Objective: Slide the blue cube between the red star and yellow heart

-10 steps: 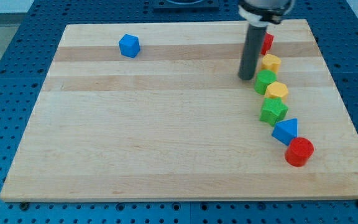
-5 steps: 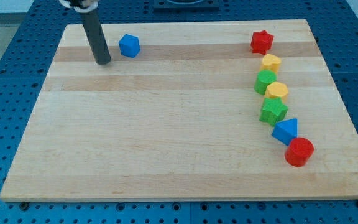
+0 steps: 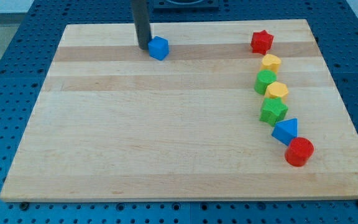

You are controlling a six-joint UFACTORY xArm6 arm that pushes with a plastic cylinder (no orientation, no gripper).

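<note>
The blue cube (image 3: 158,48) sits near the top of the wooden board, left of centre. My tip (image 3: 143,46) stands just to the cube's left, touching or nearly touching it. The red star (image 3: 261,42) lies at the top right. The yellow heart (image 3: 270,63) lies just below the star, with a small gap between them. The cube is far to the left of both.
Below the heart, a column runs down the right side: a green block (image 3: 265,81), a yellow block (image 3: 276,91), a green star (image 3: 273,111), a blue triangle (image 3: 286,131) and a red cylinder (image 3: 299,152). The board's top edge (image 3: 185,23) is close above the cube.
My tip swept from beside the right column across to the cube's left, then pushed it. The blue cube has slid to the right along the top of the board.
</note>
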